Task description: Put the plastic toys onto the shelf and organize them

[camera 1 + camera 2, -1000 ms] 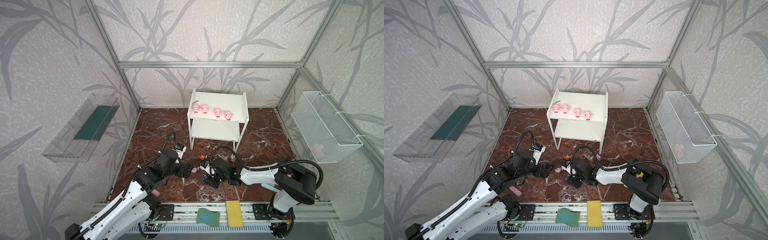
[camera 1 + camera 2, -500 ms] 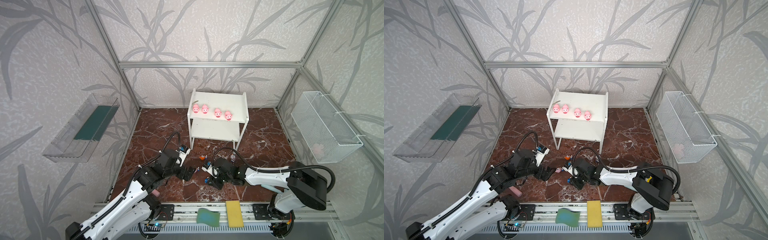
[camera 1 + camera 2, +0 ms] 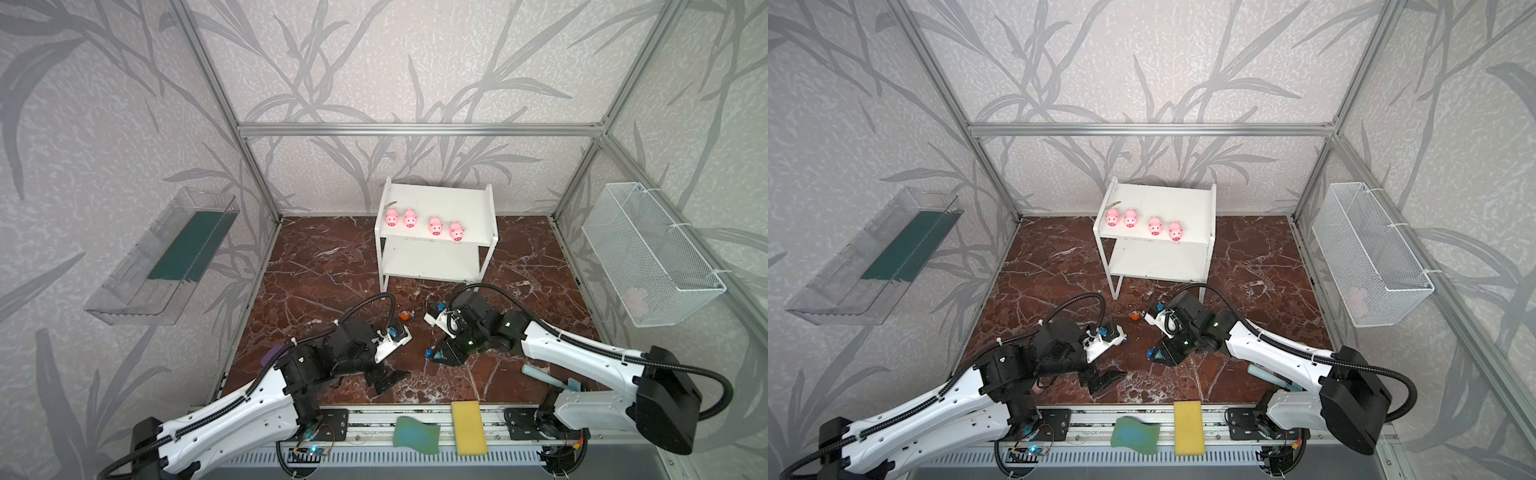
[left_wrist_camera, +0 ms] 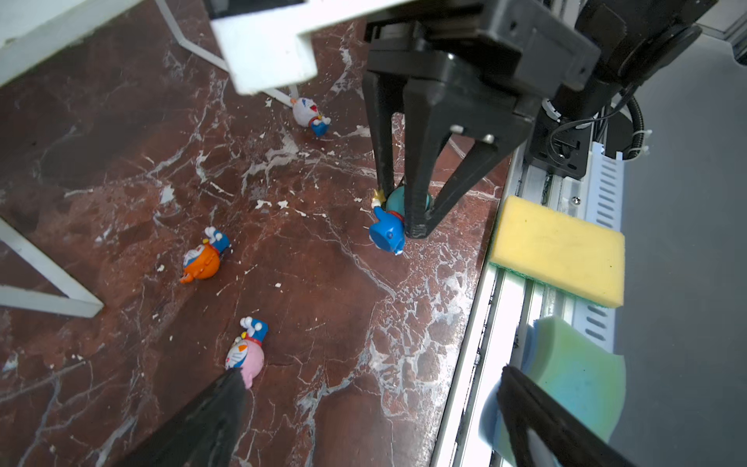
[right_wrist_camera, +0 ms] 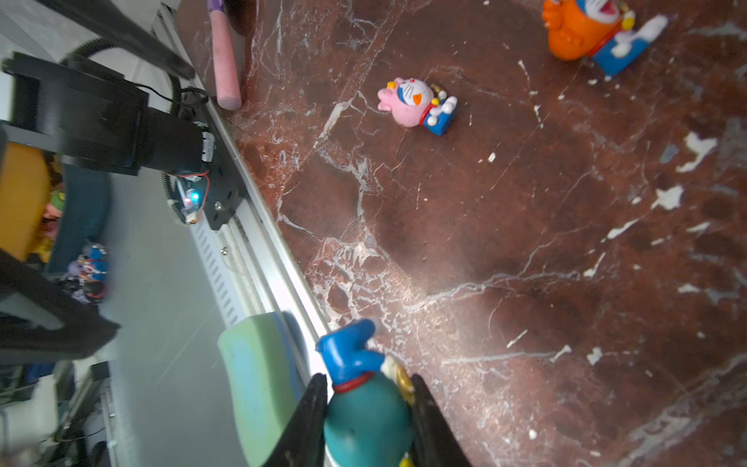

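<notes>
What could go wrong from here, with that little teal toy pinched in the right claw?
1. The right gripper pinches the teal toy around its smooth, rounded body, so it might slip out during the lift.
2. The open left gripper is well above the table, but could knock the pink toy away if it came down.
3. Four pigs stand near the front edge of the shelf; a careless placement could nudge one off.

Both top views are bright and evenly lit from above, with wide-angle bowing at the picture edges; in the right wrist view soft shadows darken the marble floor [image 5: 444,226], the rail [image 5: 283,283] glares white, and the near teal figurine [image 5: 366,420] is blurred (likewise the green sponge [image 5: 258,384]).
</notes>
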Robot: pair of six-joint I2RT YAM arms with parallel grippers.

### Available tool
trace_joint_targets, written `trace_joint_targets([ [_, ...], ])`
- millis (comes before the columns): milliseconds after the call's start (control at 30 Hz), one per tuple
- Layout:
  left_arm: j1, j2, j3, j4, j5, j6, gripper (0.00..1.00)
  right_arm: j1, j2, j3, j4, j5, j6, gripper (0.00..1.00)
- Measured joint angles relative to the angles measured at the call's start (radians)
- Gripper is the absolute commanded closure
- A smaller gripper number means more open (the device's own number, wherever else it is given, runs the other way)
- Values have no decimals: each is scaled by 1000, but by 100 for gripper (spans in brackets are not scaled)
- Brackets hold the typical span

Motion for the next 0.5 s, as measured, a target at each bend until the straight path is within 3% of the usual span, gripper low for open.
trace_joint_targets([
  [333, -182, 71, 0, 144, -154, 134, 6, -26, -6, 41, -48, -168, 127, 78],
  [500, -229, 115, 0, 200, -216, 182, 10, -34, 5, 83, -48, -210, 156, 78],
])
